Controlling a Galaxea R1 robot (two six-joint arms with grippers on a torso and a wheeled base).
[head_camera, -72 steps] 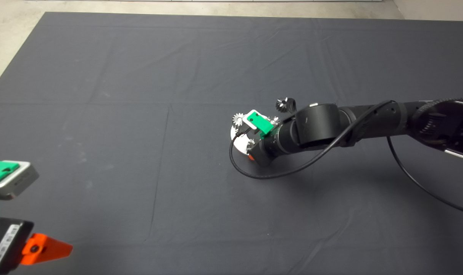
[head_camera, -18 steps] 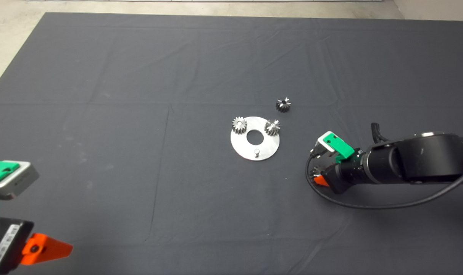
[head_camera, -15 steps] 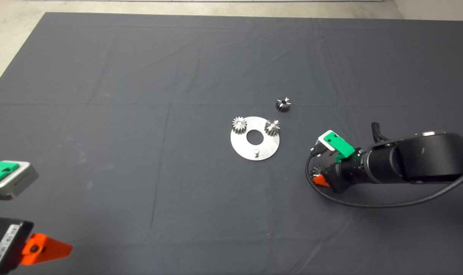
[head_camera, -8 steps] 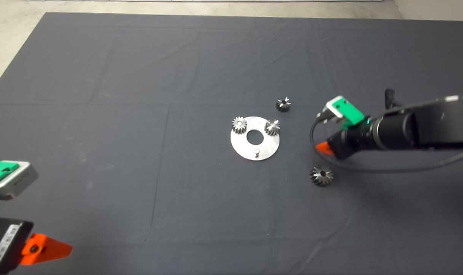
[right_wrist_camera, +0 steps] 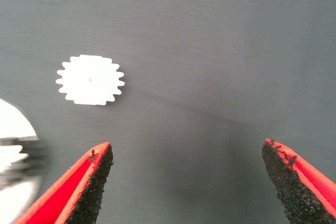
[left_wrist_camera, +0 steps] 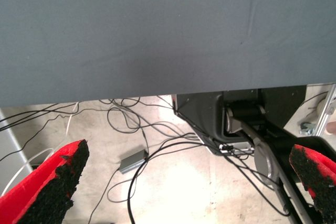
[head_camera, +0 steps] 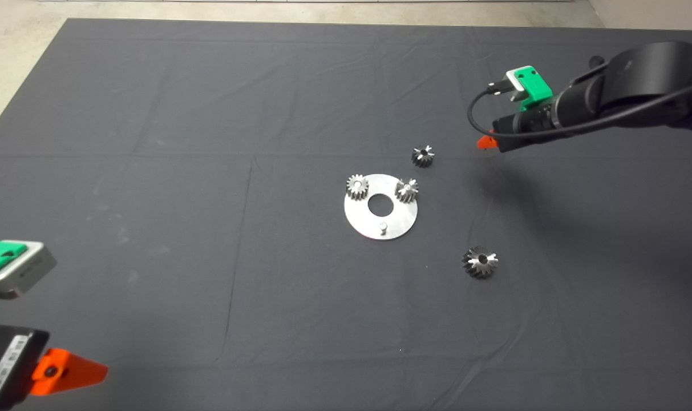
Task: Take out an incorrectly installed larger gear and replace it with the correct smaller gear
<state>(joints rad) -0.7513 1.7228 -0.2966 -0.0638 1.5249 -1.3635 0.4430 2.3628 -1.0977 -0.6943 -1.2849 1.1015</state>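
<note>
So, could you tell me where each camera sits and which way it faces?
Head view: above, looking down at the mat; right gripper upper right, left gripper lower left.
Left wrist view: past the mat's edge to floor cables; own fingers apart.
Right wrist view: down at the smaller gear and plate; own fingers apart.
Head and right wrist views share that gear and plate.

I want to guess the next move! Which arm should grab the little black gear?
The right one, probably. Its open right end effector hangs close beside the smaller gear, while the left end effector waits far away at the mat's corner.
</note>
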